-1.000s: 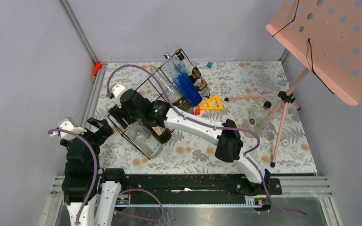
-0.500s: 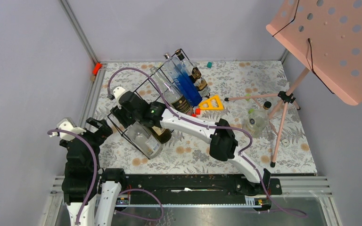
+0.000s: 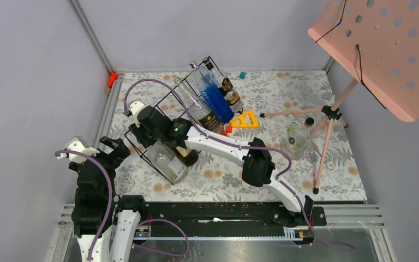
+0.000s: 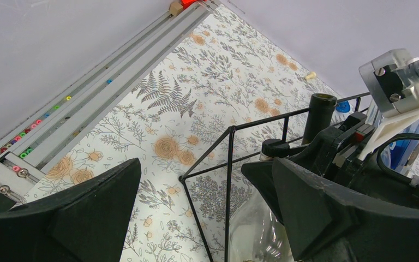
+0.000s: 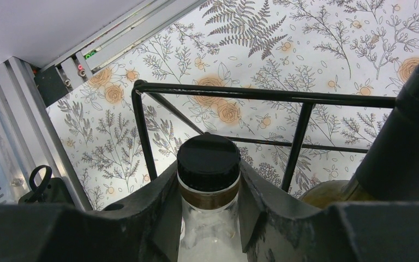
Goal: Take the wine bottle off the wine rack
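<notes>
Two fingers of the right gripper [image 5: 207,183] were clamped on the neck of the bottle [image 5: 207,229], just under its black cap, so the bottle sat squarely between them. It looked like glass: stiff, smooth, fairly heavy and breakable. By that judgement the neck below the cap's lip was the sound place to hold. The bottle lay in the rack [image 5: 262,94], beside a dark bottle [image 5: 409,147], over the desk [image 5: 327,33]. The left gripper [image 4: 205,169] hung empty with its jaws apart, near the rack's corner.
</notes>
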{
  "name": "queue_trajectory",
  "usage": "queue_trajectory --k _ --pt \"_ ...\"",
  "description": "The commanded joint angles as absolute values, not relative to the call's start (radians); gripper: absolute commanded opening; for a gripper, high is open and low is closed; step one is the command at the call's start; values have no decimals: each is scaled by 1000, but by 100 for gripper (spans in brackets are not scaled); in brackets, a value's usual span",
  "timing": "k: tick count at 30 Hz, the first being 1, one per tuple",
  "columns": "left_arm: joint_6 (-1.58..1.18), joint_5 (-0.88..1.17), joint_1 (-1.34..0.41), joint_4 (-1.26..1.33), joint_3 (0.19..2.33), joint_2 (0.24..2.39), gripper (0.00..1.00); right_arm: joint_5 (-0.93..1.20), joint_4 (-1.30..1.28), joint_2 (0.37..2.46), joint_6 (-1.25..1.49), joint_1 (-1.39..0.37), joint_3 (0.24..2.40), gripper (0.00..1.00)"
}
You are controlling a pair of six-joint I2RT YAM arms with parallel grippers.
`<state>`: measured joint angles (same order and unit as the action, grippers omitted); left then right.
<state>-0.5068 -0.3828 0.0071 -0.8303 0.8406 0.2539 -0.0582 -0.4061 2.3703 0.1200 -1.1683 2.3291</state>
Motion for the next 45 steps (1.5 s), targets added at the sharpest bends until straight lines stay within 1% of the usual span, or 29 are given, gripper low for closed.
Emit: queue_trajectory --k 1,4,5,20,32,36,45 --pt "-518 -411 5 -817 847 250 99 -87 -367 2351 102 -1151 2339 13" --pt "-519 -411 6 -816 847 250 99 -99 -364 2336 108 -1151 2340 1" --pt "-519 -411 6 -815 847 251 99 -101 -361 2331 110 -1151 2339 0" --pt "-523 -418 5 -815 844 250 99 -80 -285 2207 172 -1152 2260 0" --pt "-523 -417 5 -813 842 250 99 -116 -209 2082 135 -1171 2163 0" --pt "-523 -417 5 -813 842 253 99 -135 -162 2022 112 -1187 2087 0" --pt "-523 -415 -17 -814 841 255 99 -177 -27 1859 86 -1206 1844 0"
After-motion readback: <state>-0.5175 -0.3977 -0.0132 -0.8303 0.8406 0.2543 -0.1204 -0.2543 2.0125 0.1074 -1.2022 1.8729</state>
